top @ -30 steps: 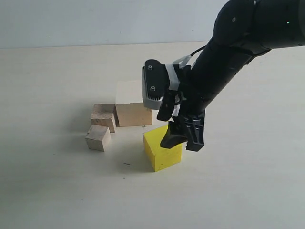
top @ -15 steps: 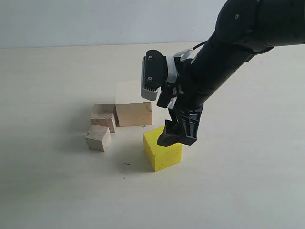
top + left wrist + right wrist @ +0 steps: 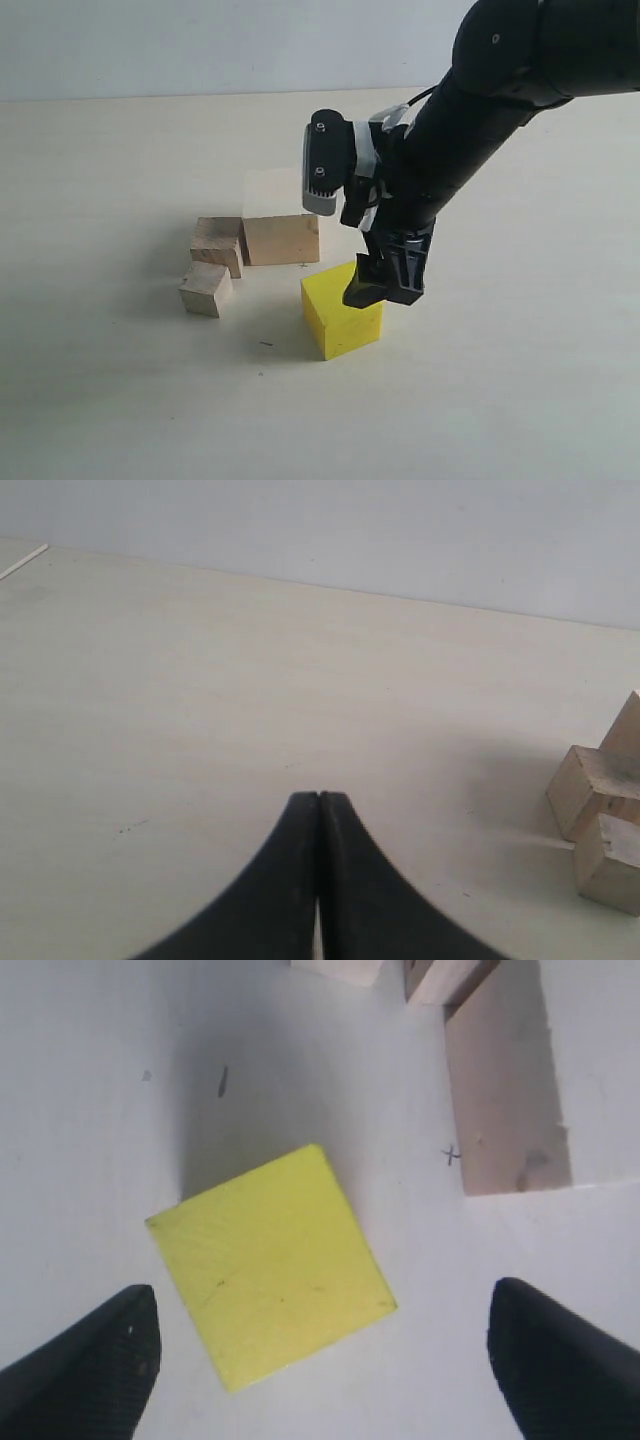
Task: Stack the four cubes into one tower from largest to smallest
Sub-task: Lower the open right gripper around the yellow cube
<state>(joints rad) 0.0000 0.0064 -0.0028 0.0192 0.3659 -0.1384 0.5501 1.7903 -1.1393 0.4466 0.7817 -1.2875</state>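
Nothing is stacked yet: all four cubes sit singly on the pale, matte worktop (image 3: 120, 400). Nearest lies the yellow cube (image 3: 342, 320), smoothly painted, sharp-edged and turned corner-on. The right gripper (image 3: 382, 295) hangs right at its top, black fingers spread wide to either side, holding nothing. Farther left, the small wooden cube (image 3: 205, 288) sits close by the medium cube (image 3: 218, 245), both of raw, grainy wood. Behind them stands the large cube (image 3: 278, 228), the likely base. The left gripper (image 3: 318, 810) hovers apart, fingers pressed together, empty.
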